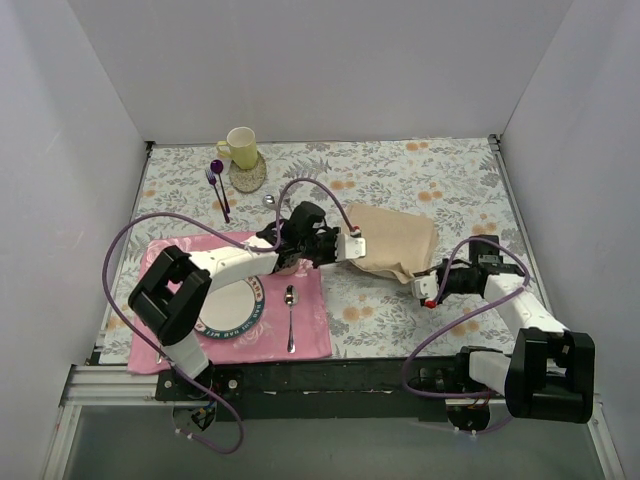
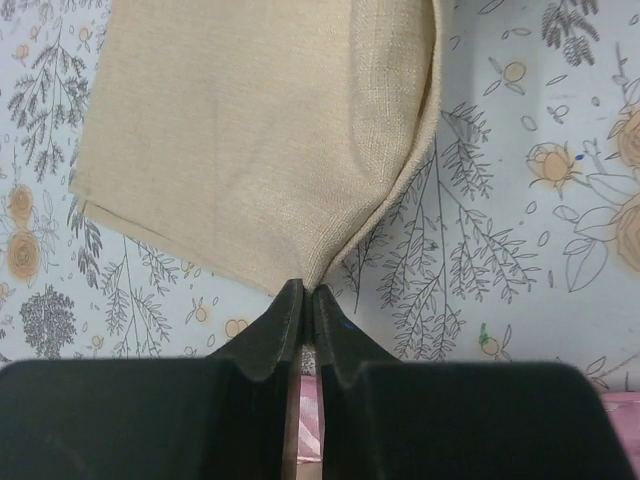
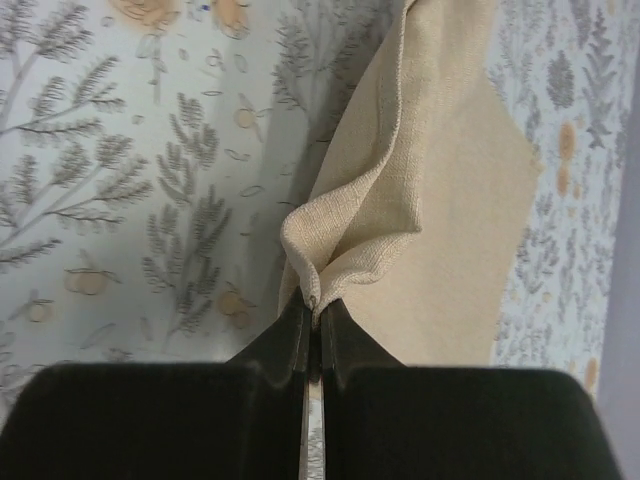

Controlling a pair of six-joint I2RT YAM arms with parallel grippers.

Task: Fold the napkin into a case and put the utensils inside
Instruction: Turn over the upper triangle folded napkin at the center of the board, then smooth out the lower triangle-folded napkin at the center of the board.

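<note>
Both pinch napkin [image 2: 250,150] edge tight: left fingers [image 2: 272,340], right fingers [image 3: 280,345]; shallow bite may slip under tension, skewing fold.

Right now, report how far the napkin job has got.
Done: only a loose fold in the napkin; no case yet. In hand: left jaws and right jaws are each shut on a corner of it. Left: finish folding, then fill the case; nothing sits in the cloth.

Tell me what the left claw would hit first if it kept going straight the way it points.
The napkin: the left claw is shut on its corner, and the rest lies straight ahead. Beyond it, probably only tablecloth.
</note>
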